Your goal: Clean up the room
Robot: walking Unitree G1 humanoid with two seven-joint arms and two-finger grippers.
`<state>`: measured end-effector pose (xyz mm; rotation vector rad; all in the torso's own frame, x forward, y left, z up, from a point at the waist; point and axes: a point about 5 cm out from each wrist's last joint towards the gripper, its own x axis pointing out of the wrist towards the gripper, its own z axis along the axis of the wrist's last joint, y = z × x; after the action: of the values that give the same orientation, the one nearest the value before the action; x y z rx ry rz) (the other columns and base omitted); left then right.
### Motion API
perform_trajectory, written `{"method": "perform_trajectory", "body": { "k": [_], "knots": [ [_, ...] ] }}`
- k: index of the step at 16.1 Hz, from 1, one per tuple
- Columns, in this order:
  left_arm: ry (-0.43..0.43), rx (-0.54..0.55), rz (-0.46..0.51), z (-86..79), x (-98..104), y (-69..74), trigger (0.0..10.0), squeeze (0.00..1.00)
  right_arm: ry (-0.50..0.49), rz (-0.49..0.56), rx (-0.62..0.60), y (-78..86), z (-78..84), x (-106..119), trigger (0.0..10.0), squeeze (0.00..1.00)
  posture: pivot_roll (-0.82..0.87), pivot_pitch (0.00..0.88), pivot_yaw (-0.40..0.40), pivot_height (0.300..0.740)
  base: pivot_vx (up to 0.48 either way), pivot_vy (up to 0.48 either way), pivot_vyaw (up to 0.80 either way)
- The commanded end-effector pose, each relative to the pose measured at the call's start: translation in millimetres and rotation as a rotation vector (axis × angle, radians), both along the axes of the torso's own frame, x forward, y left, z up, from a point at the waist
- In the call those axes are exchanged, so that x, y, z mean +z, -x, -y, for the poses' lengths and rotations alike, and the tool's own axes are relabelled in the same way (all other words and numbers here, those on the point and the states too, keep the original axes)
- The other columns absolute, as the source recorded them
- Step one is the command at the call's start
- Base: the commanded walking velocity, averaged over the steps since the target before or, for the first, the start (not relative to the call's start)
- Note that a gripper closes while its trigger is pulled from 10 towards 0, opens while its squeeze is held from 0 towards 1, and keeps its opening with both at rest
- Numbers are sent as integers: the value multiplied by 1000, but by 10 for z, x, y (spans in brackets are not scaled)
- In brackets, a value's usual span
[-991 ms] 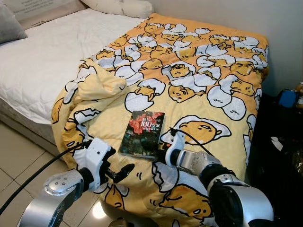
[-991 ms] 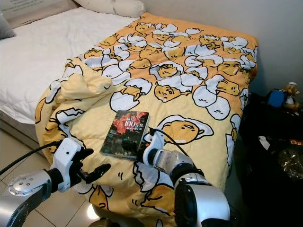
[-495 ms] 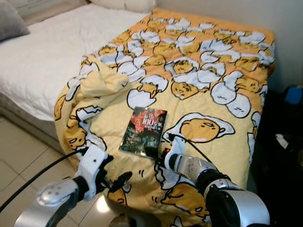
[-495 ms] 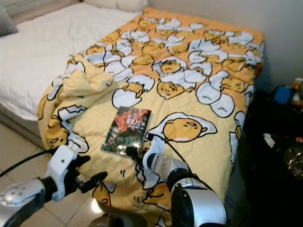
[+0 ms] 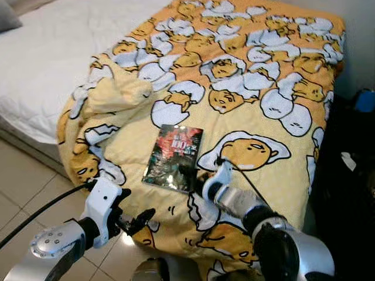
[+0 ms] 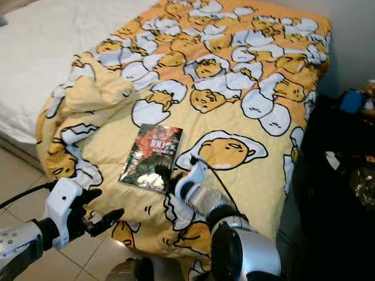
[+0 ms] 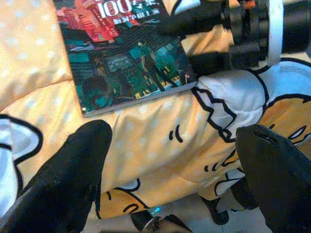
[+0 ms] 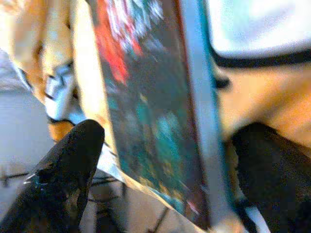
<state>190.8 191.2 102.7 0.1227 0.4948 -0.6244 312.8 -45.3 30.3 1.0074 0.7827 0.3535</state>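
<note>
We see a soft, matt quilted blanket [image 5: 252,76] of yellow cloth printed with egg figures, rumpled at one corner, lying over a white quilted mattress [image 5: 41,64] with a stitched, matt face. On the blanket lies a book [image 5: 173,157] whose paper cover looks glossy and smooth. The floor [image 5: 23,193] is pale tile with a slight sheen and a bright glare spot. Our arms are brushed silver metal with white plastic wrist housings; the left gripper [image 5: 142,217] and right gripper [image 6: 164,174] have matt black fingers.

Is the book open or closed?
Closed. The book lies flat on the blanket with its cover facing up and no pages showing.
</note>
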Motion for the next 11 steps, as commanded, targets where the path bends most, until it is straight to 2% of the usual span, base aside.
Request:
{"method": "perform_trajectory", "body": {
  "k": [1, 7, 11],
  "knots": [
    [-15, -11, 15, -3, 24, 10, 10000, 0, -112, 55, 40, -66, -335, 239, 10000, 0, 204, 150, 21, 740, 0, 0, 0],
    [-15, 0, 15, -40, 6, -17, 10000, 0, -169, 39, 32, -102, -388, 323, 10000, 0, 193, 114, 22, 740, 0, 0, 0],
    [-7, -18, -7, 36, -16, 49, 10000, 0, 17, -1, 103, 79, -470, 97, 10000, 0, 210, 149, 27, 740, 0, 0, 0]
  ]
}}
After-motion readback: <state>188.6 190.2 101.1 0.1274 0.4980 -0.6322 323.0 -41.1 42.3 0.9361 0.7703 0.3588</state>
